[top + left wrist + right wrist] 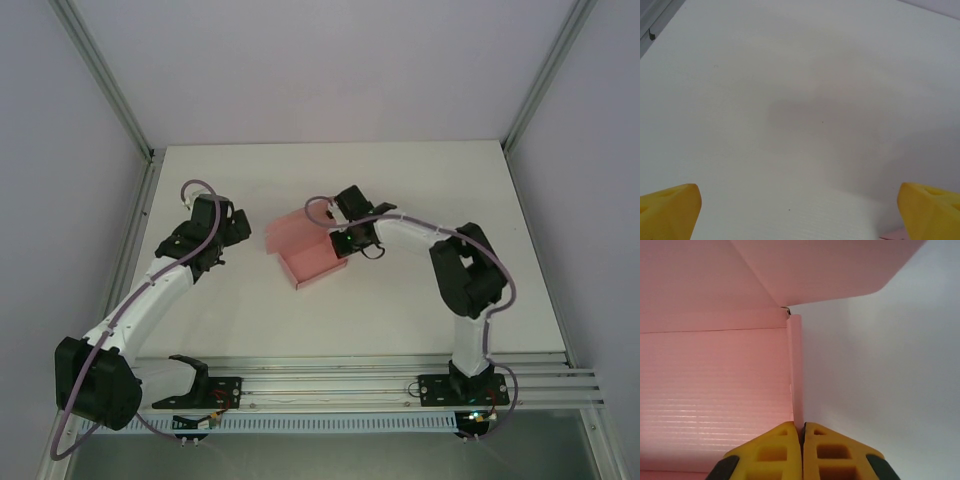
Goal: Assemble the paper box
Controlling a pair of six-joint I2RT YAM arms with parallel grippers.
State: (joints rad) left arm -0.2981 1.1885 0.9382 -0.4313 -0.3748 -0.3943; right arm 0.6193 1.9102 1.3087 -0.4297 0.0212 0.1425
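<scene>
The pink paper box (310, 252) lies half folded in the middle of the white table, its lid flap raised at the back. My right gripper (345, 240) is at its right side wall. In the right wrist view the yellow fingertips (785, 440) are shut on the upright side wall of the paper box (797, 375), with the box floor to the left and the lid flap overhead. My left gripper (228, 228) hovers left of the box, apart from it. Its yellow fingers (670, 210) stand wide apart over bare table.
The white table (420, 180) is bounded by metal frame posts at the back corners and a rail along the near edge (400, 385). A sliver of pink shows at the bottom right of the left wrist view.
</scene>
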